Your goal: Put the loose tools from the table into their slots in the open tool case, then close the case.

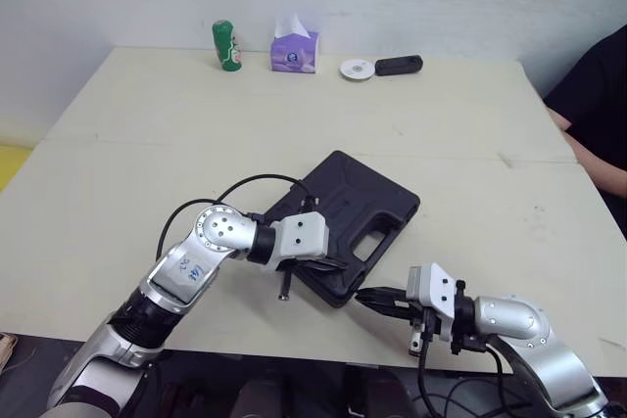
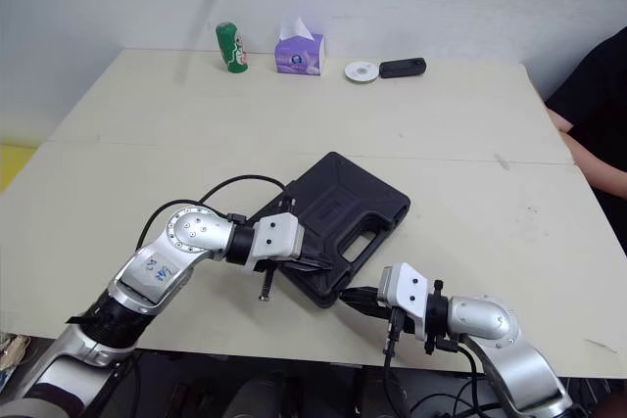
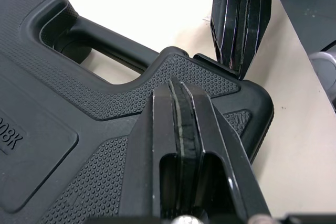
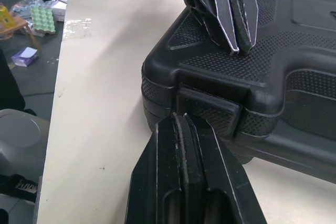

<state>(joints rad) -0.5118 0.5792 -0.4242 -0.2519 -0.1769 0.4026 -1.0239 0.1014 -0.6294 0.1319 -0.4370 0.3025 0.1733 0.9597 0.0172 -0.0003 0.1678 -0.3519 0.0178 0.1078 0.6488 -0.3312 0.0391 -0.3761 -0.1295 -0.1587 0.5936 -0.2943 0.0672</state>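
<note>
Fingers clenched, the left gripper [image 3: 181, 83] rests on the closed tool case [image 1: 358, 212] (near its corner). The right gripper [image 4: 182, 118], clenched too, sits at the latch [image 4: 210, 109].

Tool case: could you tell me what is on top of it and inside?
The shut left gripper rests on the closed tool case, near its front corner. The inside is hidden.
</note>
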